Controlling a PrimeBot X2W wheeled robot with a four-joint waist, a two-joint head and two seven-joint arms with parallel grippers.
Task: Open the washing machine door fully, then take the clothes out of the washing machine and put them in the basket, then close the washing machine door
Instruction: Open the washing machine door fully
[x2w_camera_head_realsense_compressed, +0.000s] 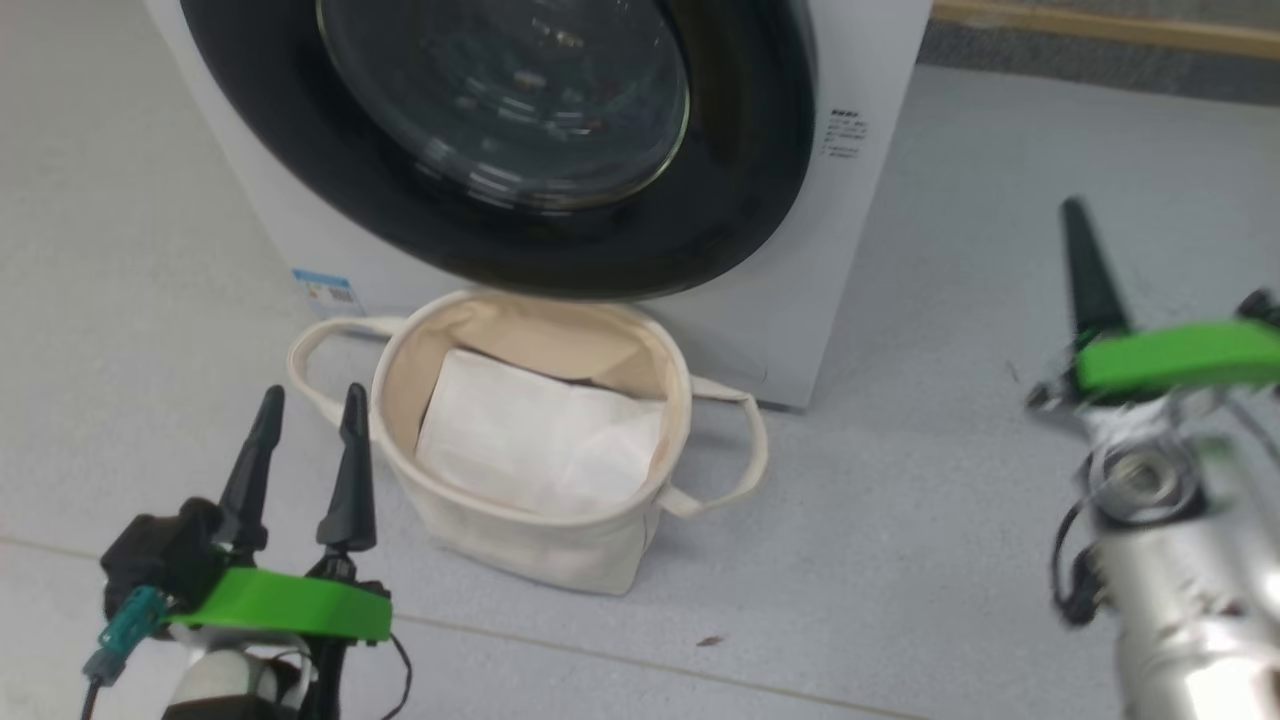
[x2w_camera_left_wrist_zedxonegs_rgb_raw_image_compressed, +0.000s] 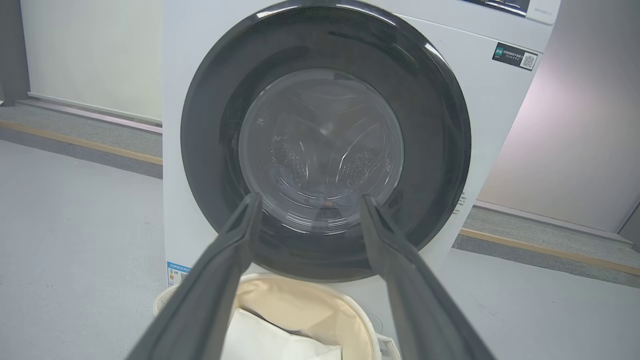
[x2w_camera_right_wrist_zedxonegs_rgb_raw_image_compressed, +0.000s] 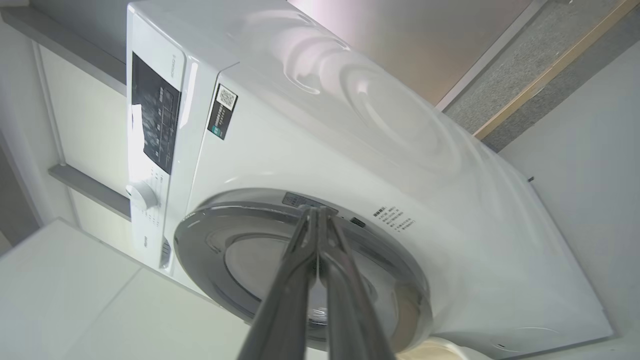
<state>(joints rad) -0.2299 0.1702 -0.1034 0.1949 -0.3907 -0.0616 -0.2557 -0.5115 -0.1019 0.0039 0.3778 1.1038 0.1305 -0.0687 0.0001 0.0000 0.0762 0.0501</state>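
Judging by the scene, the task stood at its very end: the door (x2w_camera_head_realsense_compressed: 500, 100) sat shut on the washing machine (x2w_camera_head_realsense_compressed: 800, 300), so opening it, emptying the drum and closing it were all done. The basket (x2w_camera_head_realsense_compressed: 520, 545) sat on the floor just below the door, holding a white sheet (x2w_camera_head_realsense_compressed: 540, 430); no clothes showed behind the glass. The right claw (x2w_camera_right_wrist_zedxonegs_rgb_raw_image_compressed: 318, 212) was pinched together, empty, aimed at the door's edge, while the left claw (x2w_camera_head_realsense_compressed: 311, 395) stood apart beside the basket.
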